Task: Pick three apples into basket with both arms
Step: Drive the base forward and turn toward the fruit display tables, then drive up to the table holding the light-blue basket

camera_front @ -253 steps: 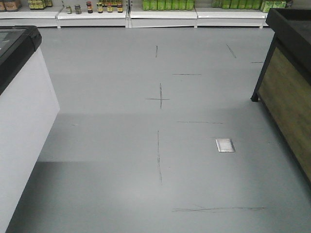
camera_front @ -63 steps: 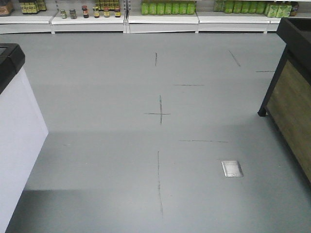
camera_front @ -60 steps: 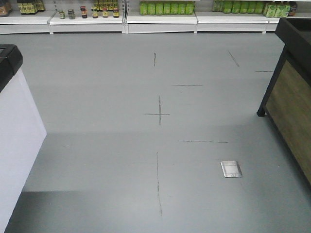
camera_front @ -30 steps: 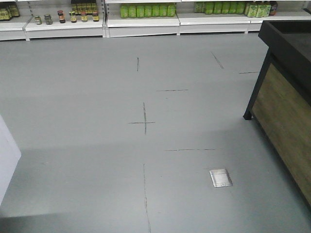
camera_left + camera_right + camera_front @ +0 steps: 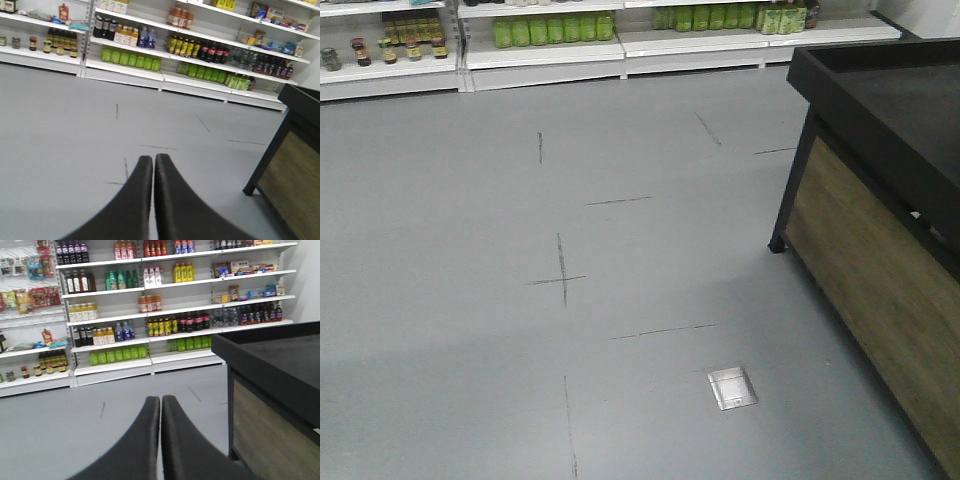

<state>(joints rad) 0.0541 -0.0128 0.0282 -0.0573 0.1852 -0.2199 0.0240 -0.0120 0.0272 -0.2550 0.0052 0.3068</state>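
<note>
Left end effector (image 5: 153, 165), right end effector (image 5: 160, 402) both pressed together, empty. No apples visible; black-topped surface (image 5: 880, 110) at 3 o'clock. Guessing firm, slick: grab widest part.

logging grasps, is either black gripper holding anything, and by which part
Nothing is held. The black left gripper and black right gripper are both shut with nothing between them, fingers pressed together.

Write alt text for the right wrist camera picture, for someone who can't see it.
The right gripper, its black fingers closed together and holding nothing, points across a grey floor toward white shop shelves stocked with rows of bottles. A black-topped counter with a wood-grain side stands at the right.
</note>
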